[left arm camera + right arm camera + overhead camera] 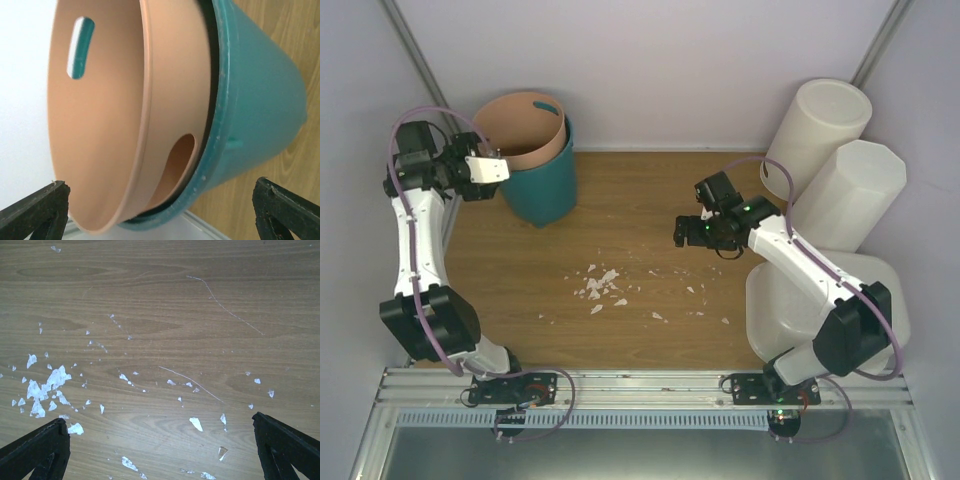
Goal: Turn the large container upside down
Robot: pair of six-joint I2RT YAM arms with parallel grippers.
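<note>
The tub [768, 315] sits untouched at the bench's [640, 200] near right corner, under my right arm [800, 265]. Left claw [160, 200] and right claw [160, 440] gape wide, empty. I can't tell which way up it lies.

I'm working in what looks like a robotics lab test cell. Plain white panels [670, 60] close it in, framed by bare metal struts [415, 45]. The left arm [420, 235] and right arm [800, 262] are bolted to an aluminium rail [640, 385] edging a wood-grain tabletop [640, 200]. On it are a teal bucket [548, 190], white bins [820, 120] and scattered white chips [600, 285].
</note>
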